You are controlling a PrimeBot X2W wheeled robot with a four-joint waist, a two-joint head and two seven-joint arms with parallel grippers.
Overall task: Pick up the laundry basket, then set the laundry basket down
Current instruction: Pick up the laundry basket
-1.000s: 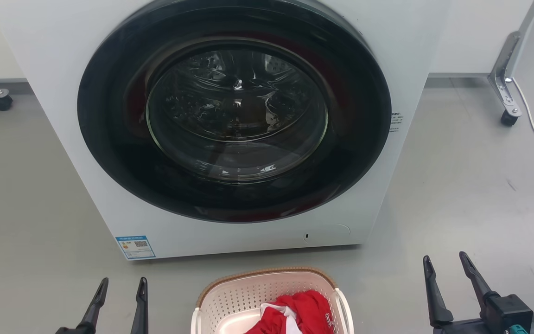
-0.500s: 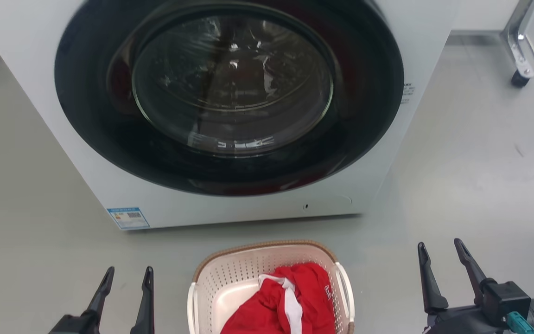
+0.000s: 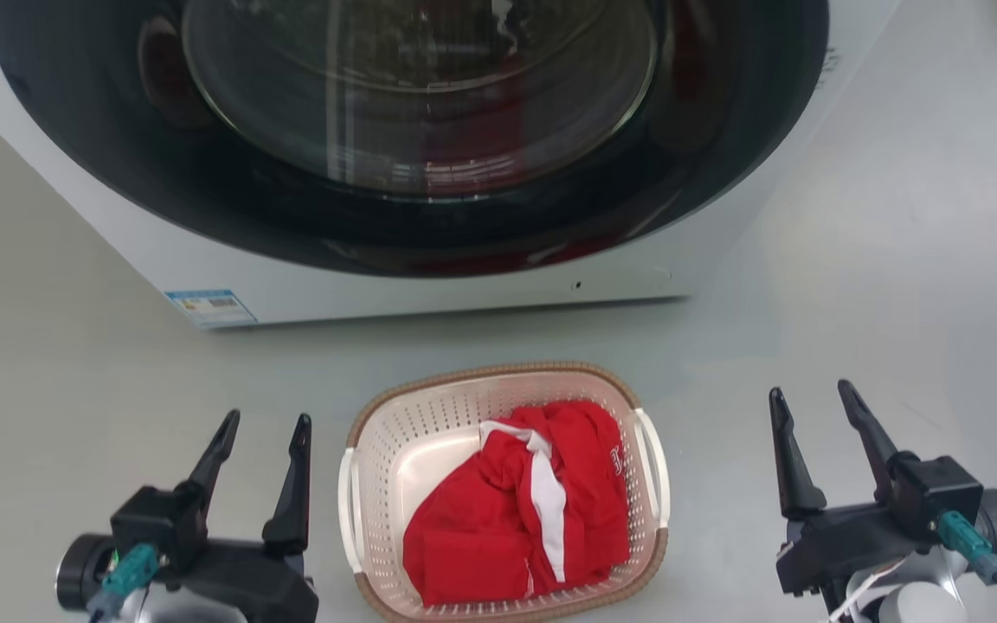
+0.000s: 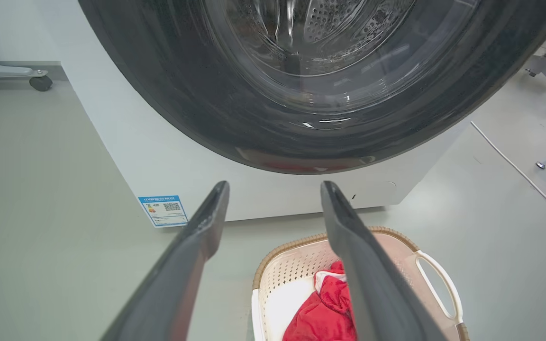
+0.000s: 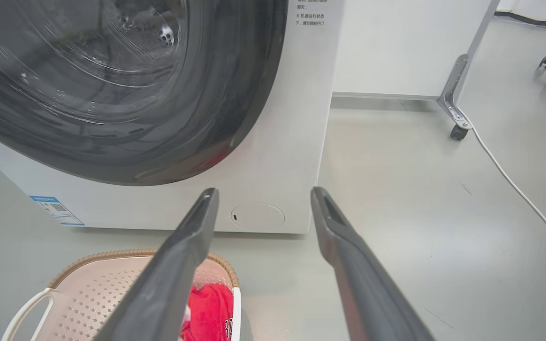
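Done: none, we judge; laundry basket (image 3: 390, 433) rests grounded.
Effectors: left gripper (image 3: 266, 418), right gripper (image 3: 812, 389) spread apart, empty.

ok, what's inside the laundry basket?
The laundry basket holds a crumpled red garment with a white stripe, covering most of its floor; a bare cream patch shows at the far left. Anything beneath the cloth is hidden.

Left gripper (image 3: 265, 421): lower left of the head view, fingers spread apart (pointing up the frame).
Right gripper (image 3: 812, 391): lower right, fingers likewise spread.
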